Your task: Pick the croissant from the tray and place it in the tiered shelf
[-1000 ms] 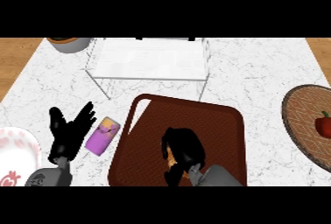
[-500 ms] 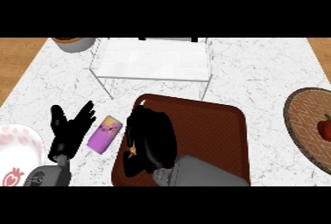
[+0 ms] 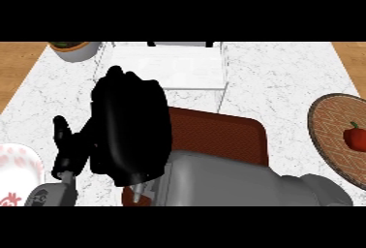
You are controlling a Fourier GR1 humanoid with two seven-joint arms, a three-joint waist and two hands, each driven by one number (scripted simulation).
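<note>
After reaching into the tray [image 3: 229, 135], now lifts right hand [image 3: 132, 126] toward tiered shelf [image 3: 186, 68], cannot tell whether clasping croissant.

The bench [image 3: 286, 77] is showing white marble with faint grey veins, and the tiered shelf [image 3: 178, 68] is looking pale white. The tray [image 3: 221, 135] is showing dark reddish brown. The right hand [image 3: 132, 131] and left hand [image 3: 66, 145] are appearing black. The woven plate [image 3: 332, 121] is displaying a tan crisscross under a red pepper [image 3: 355, 138]. The white plate [image 3: 18, 164] is showing pink-red markings.
</note>
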